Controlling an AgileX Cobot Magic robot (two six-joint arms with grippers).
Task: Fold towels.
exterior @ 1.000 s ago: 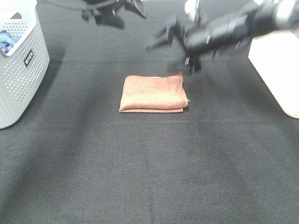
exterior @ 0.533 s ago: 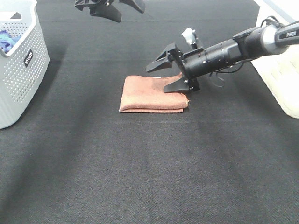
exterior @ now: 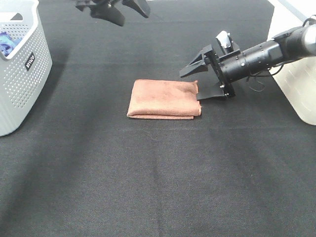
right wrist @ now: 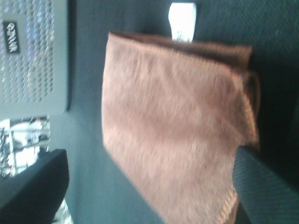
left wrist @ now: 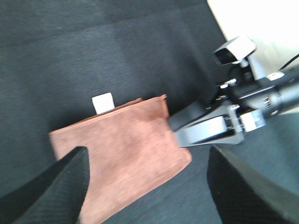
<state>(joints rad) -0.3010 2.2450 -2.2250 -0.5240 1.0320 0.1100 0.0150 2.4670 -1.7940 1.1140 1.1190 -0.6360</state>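
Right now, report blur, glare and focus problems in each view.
Exterior high: sharp, though the white container at right is washed out. Left wrist: the fingers in the foreground are dark, out of focus. Right wrist: the towel is soft and smeared, its tag blown white.

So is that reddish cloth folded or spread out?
Folded: the towel lies as a compact rectangle, with doubled layers showing along its near edge.

Black cloth-covered table [exterior: 148, 173], grey perforated basket [exterior: 19, 84] at left.
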